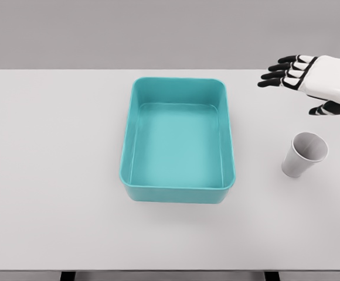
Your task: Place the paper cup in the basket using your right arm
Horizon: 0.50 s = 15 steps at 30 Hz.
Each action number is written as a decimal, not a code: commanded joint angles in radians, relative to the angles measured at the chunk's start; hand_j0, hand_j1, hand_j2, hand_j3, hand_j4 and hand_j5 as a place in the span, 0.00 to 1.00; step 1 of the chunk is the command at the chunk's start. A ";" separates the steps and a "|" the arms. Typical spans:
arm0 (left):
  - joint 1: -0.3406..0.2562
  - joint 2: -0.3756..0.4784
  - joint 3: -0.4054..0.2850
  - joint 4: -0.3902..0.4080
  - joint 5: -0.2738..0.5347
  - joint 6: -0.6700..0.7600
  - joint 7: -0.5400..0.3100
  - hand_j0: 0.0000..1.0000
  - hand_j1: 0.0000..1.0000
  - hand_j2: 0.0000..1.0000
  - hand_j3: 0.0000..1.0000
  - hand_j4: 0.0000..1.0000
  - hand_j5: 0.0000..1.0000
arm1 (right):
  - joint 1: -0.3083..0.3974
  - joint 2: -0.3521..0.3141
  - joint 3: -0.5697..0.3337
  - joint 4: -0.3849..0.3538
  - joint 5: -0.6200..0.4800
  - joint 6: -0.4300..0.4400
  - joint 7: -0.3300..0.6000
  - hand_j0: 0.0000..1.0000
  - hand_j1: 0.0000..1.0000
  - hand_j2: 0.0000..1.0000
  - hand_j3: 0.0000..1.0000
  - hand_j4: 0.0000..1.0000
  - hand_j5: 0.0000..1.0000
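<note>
Head view: right hand (pixel 310 82) upper right, fingers spread, empty; paper cup (pixel 303 154) upright below it; teal basket (pixel 133 111) centre frame.

You face a white table (pixel 53 175) under even, soft light. Behind it stands a plain grey wall (pixel 129 29). Dark legs show below its front edge.

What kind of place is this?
Probably a simulated test bench, not a real room: a bare white table against a blank grey wall, holding only a teal basket and a paper cup, with a robot's right hand above.
</note>
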 commanded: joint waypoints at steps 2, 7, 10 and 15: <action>0.000 0.000 0.000 0.000 0.000 0.000 0.000 1.00 1.00 1.00 1.00 1.00 1.00 | 0.000 0.015 -0.008 0.001 -0.001 0.003 0.001 1.00 1.00 1.00 1.00 1.00 1.00; 0.000 0.000 0.000 0.000 0.000 0.000 0.000 1.00 1.00 1.00 1.00 1.00 1.00 | 0.147 0.041 -0.268 0.032 -0.037 0.003 -0.002 1.00 1.00 1.00 1.00 1.00 1.00; 0.000 0.000 0.000 0.000 0.000 0.000 0.000 1.00 1.00 1.00 1.00 1.00 1.00 | 0.281 0.041 -0.372 0.089 -0.196 0.003 -0.002 1.00 1.00 1.00 1.00 1.00 1.00; 0.000 0.000 0.000 0.000 0.000 0.000 0.000 1.00 1.00 1.00 1.00 1.00 1.00 | 0.417 0.041 -0.433 0.196 -0.383 0.003 -0.002 1.00 1.00 1.00 1.00 1.00 1.00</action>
